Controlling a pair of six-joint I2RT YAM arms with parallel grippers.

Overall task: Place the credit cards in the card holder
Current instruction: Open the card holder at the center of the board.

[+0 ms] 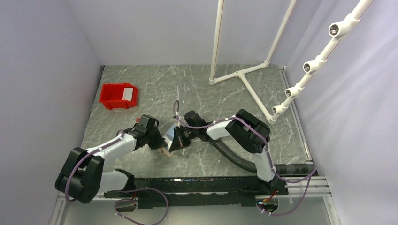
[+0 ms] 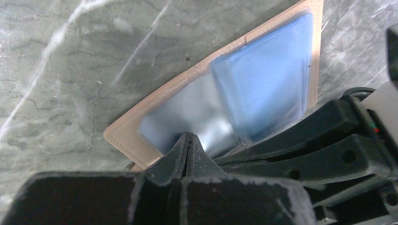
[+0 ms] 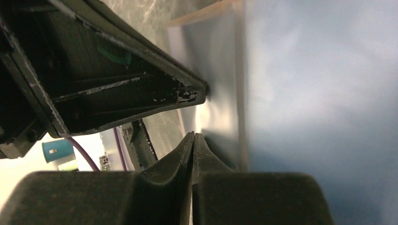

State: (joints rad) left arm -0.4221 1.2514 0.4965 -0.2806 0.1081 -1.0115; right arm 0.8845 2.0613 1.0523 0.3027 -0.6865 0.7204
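**Position.** Both arms reach inward and meet at the table's [image 1: 197, 89] near centre. The holder [image 2: 123, 136] sits between the two grippers, close to the arm bases. In the top view it appears tilted, with one tan corner lowest.

**Left gripper** [image 2: 187, 140]. The jaws are pressed together with no visible gap. They close over the holder's near edge, where the tan border and the clear pocket run under the fingertips.

**Right gripper** [image 3: 193, 138]. The jaws are also pressed together with no visible gap. The tips rest against the clear pocket just beside the edge of the blue card [image 2: 267, 79]. Whether they pinch the film, the card or nothing cannot be determined. The left wrist view shows this gripper lying along the holder's lower right side.

**Card.** The blue card lies behind the clear film, at the end of the holder away from the left fingertips.

**Other items.** A red bin [image 1: 117, 97] stands at the far left of the table, well apart from the grippers. A white pipe frame [image 1: 244, 75] stands at the far right.
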